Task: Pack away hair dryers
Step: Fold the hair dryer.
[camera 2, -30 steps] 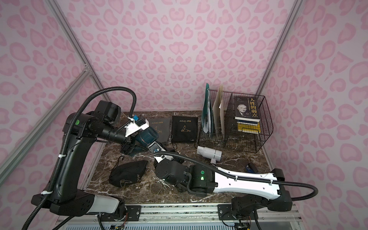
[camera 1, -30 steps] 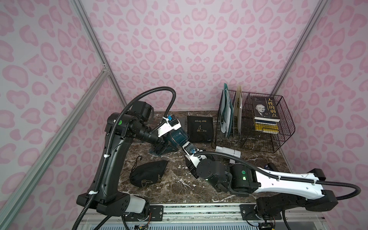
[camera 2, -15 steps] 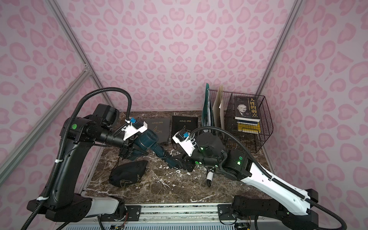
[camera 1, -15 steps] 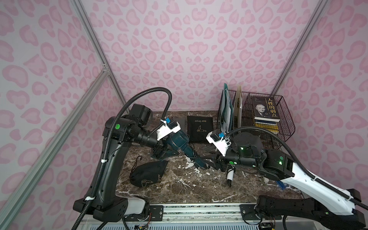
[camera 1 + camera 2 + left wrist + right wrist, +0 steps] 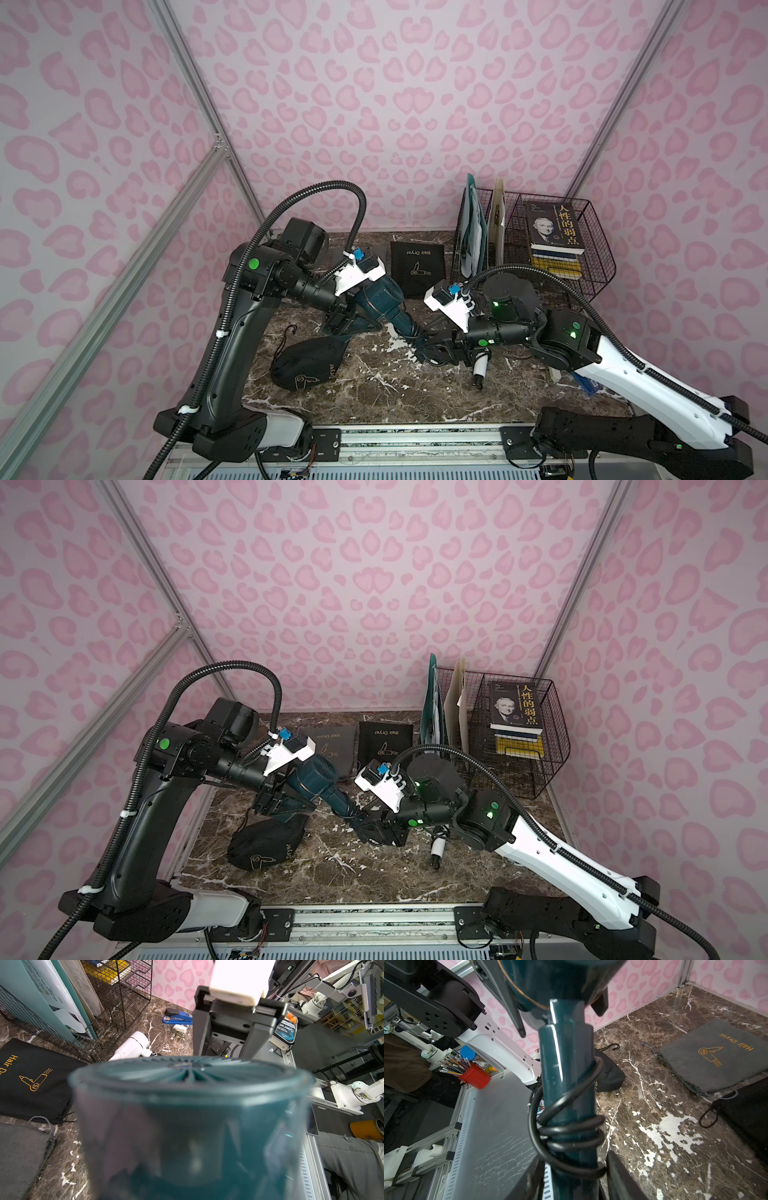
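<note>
A dark teal hair dryer (image 5: 380, 299) hangs in the air above the table's middle, with my left gripper (image 5: 357, 316) shut on its barrel. Its handle (image 5: 569, 1076), wound with black cord, points down toward my right gripper (image 5: 428, 347). The right gripper (image 5: 574, 1167) is open, one finger on each side of the handle's end. The cord touches one finger and a thin gap shows at the other. In the left wrist view the barrel (image 5: 191, 1105) hides the left jaws. A white hair dryer (image 5: 133, 1046) lies by the wire rack, mostly under my right arm (image 5: 480, 368).
A stuffed black pouch (image 5: 307, 365) lies front left. A flat black pouch (image 5: 417, 266) and a grey one (image 5: 328, 746) lie at the back. A wire rack (image 5: 590, 257) with books and folders stands back right, and a blue stapler (image 5: 178, 1018) is near it.
My right arm swung from low across the table's front to the right side and brought its gripper around the dryer's handle. The left arm turned the dryer slightly.
</note>
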Controlling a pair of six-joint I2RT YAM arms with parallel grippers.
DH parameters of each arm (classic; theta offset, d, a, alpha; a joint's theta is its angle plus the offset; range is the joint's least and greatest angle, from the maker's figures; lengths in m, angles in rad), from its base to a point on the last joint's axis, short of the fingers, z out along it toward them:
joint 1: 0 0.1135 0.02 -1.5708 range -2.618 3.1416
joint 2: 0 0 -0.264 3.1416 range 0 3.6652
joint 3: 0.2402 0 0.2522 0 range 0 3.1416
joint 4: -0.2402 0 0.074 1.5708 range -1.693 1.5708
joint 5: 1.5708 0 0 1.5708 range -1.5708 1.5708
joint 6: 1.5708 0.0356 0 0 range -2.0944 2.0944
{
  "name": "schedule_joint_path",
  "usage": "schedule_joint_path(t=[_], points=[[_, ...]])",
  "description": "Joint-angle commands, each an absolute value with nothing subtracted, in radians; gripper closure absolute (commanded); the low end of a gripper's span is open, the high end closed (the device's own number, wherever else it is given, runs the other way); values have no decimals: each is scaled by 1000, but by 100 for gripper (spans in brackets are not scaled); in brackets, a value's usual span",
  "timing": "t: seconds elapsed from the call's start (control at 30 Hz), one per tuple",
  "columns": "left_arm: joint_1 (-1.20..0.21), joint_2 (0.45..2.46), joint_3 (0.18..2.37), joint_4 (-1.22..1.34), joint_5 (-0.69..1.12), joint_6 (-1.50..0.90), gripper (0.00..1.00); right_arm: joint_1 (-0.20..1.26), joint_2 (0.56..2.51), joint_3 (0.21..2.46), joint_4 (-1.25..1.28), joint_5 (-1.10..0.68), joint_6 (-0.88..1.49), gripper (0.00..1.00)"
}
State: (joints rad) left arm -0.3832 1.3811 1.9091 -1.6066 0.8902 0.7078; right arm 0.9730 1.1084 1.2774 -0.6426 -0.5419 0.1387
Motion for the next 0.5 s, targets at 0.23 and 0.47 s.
schedule_joint_path(t=[0.23, 0.47], points=[[-388, 1389, 1934, -1827, 954, 715, 98, 949, 1114, 1243, -582, -672, 149, 73], [-388, 1382, 1918, -1733, 955, 621, 98, 937, 1114, 1197, -451, -758, 208, 100]])
